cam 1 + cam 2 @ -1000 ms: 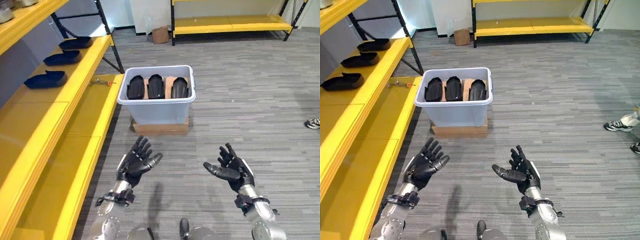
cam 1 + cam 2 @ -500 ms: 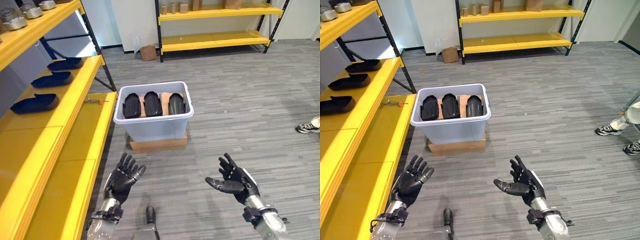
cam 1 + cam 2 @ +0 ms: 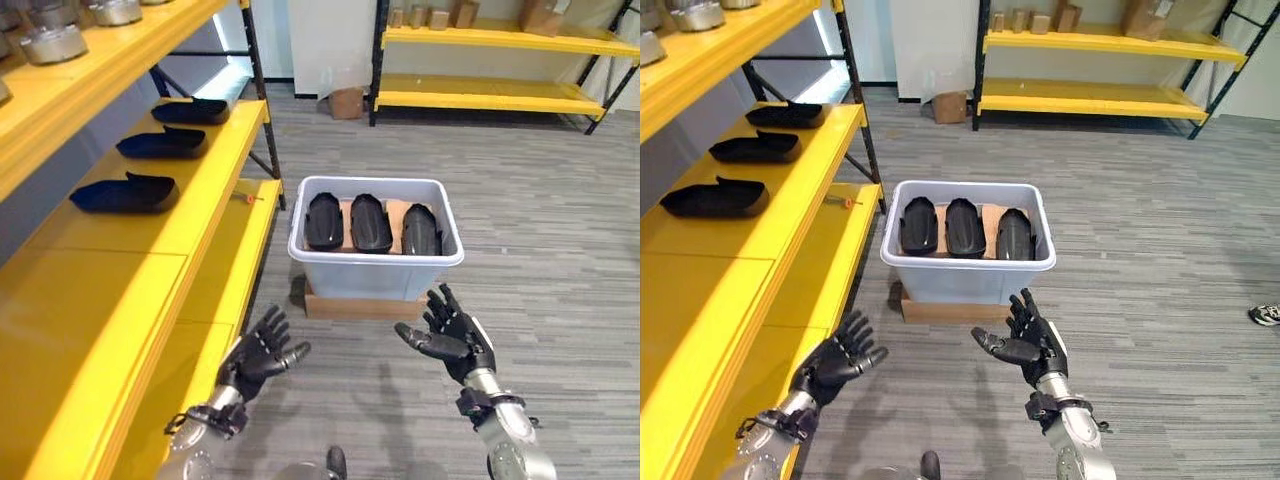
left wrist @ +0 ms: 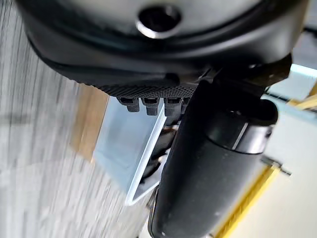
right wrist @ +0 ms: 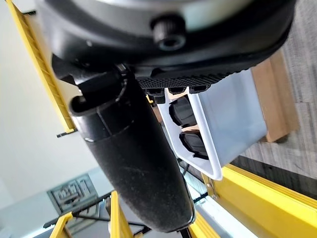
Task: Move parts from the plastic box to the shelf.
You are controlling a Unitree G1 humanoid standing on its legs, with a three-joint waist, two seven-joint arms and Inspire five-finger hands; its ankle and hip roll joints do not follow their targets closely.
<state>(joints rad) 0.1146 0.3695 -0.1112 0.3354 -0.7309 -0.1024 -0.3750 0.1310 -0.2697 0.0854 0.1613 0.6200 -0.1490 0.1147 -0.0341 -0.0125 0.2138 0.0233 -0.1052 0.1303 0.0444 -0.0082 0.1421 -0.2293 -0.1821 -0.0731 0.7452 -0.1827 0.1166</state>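
1. Left eye view shows my left robot hand (image 3: 262,354) and my right robot hand (image 3: 452,334) nearest me, both empty, palms facing each other, fingers spread and relaxed, above the grey plank-patterned floor (image 3: 560,300).
2. Just beyond my right robot hand's fingertips sits the plastic box (image 3: 377,272), pale and smooth-walled with a rolled rim, resting on a flat cardboard slab (image 3: 345,306).
3. Inside it, ahead of both hands, three parts (image 3: 371,222) lie side by side: black, glossy, elongated shells with rounded ends, on a brown liner.
4. I judge them rigid, moulded and fairly light, with a slick surface; I would take one across its narrow middle, thumb on one long edge and fingers on the other, rather than by a tapered end.
5. Farther off, to the outside of my left robot hand, the yellow shelf (image 3: 190,205) has a smooth, flat deck that already carries three similar dark parts (image 3: 125,192) in a row.
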